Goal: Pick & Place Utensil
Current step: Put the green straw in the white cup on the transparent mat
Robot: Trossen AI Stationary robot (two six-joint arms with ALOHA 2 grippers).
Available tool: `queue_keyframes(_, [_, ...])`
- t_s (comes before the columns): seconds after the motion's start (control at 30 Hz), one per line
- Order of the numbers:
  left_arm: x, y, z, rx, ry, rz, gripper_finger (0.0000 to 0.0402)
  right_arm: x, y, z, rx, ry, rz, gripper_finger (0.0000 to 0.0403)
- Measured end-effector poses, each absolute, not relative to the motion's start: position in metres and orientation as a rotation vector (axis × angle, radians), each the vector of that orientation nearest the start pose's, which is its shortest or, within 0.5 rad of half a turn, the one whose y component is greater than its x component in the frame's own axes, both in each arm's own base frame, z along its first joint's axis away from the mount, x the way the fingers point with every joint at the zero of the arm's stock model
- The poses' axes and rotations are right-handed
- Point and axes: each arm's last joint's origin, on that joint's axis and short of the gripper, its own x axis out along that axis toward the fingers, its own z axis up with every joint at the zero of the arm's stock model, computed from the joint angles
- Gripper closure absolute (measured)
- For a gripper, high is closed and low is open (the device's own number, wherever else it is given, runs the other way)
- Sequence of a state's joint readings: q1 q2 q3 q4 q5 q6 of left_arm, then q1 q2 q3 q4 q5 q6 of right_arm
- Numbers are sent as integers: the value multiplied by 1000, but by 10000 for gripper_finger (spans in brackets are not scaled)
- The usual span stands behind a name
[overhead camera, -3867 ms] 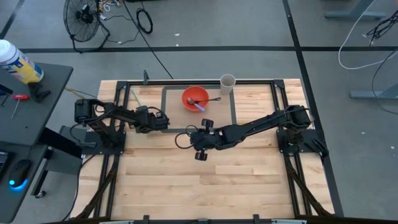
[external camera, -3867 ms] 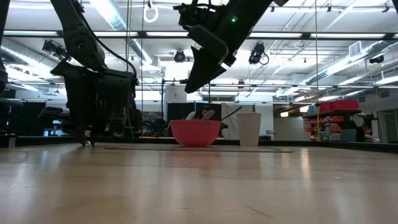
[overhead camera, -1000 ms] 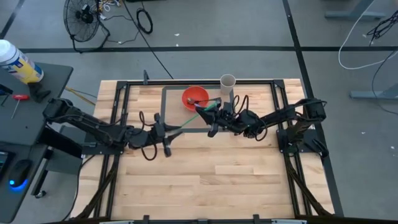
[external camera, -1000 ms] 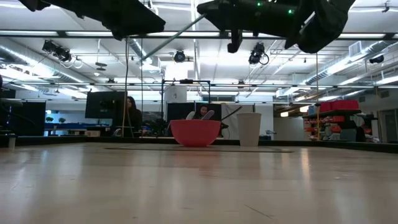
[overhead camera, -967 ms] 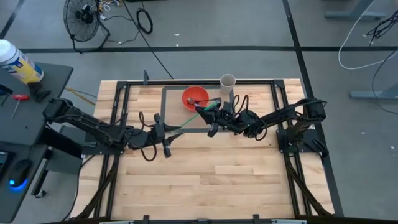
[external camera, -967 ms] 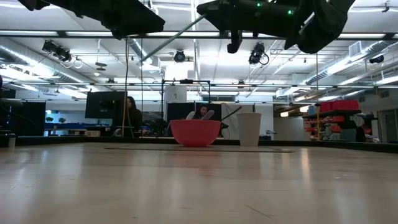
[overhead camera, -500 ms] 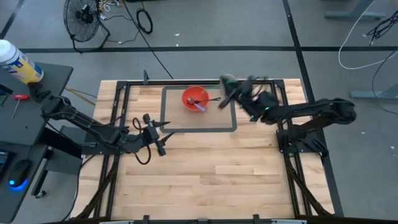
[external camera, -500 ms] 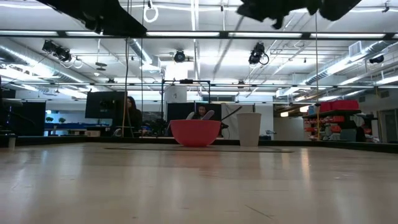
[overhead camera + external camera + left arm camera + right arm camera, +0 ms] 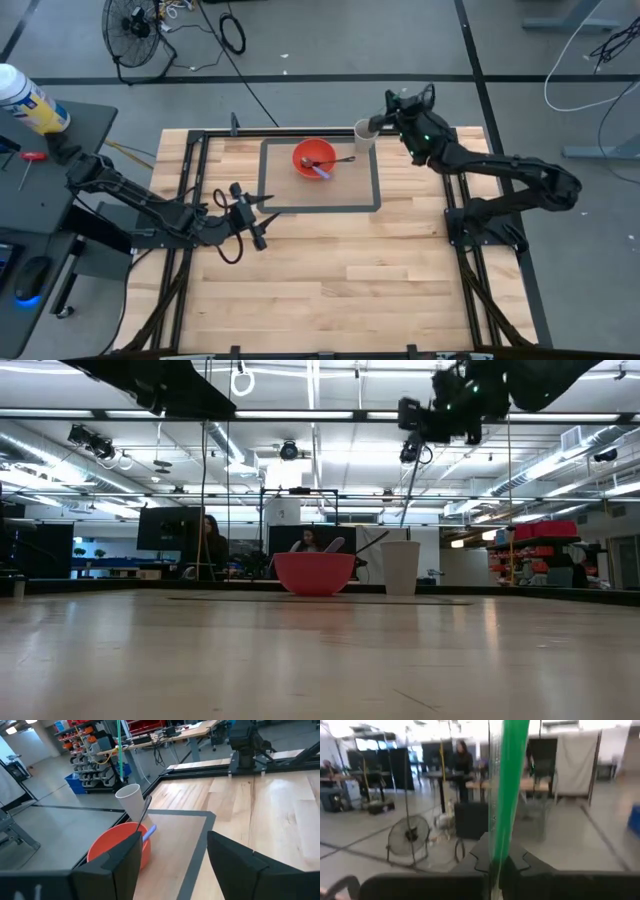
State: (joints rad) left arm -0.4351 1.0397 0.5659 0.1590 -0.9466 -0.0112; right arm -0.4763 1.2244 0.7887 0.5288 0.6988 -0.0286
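Observation:
My right gripper [image 9: 384, 122] hovers at the table's far edge, over the white cup [image 9: 366, 131], shut on a green utensil [image 9: 510, 780] that stands upright. The left wrist view shows that utensil [image 9: 119, 750] coming down toward the cup [image 9: 132, 801]; whether its lower end is inside, I cannot tell. A red bowl [image 9: 314, 158] left of the cup holds a purple spoon [image 9: 149, 831] and a dark-handled one. My left gripper [image 9: 254, 213] waits open at the table's left, nothing between its fingers [image 9: 115, 865]. My right gripper pinches the green utensil's shaft [image 9: 500, 845] between its two fingers. The fingers reach in level from the table's right and lie across the shaft. The utensil is upright, lifted clear of the table, with its long part hanging over the white cup.
A grey tape rectangle [image 9: 375, 190] frames the bowl's area on the wooden table [image 9: 330, 280]. Black rails [image 9: 200, 135] run along the table's edges. A side desk with a spray can [image 9: 30, 100] stands beyond the left edge. A person [image 9: 208, 540] sits in the room behind.
Both grippers held the green utensil between them; my left gripper has opened, let go and drawn back slightly toward the left edge. My right gripper has swung up and toward the far edge, over the white cup, turning the utensil from slanted to upright.

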Motion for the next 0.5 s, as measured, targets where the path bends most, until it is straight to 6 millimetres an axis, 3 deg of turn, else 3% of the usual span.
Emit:
queue_keyframes(0.2, [203, -68, 247, 188, 242, 511, 173, 235, -161, 287, 108, -27, -1075, 386])
queue_keyframes(0.5, [203, -67, 247, 187, 242, 515, 173, 245, -187, 247, 94, 134, -1163, 385])
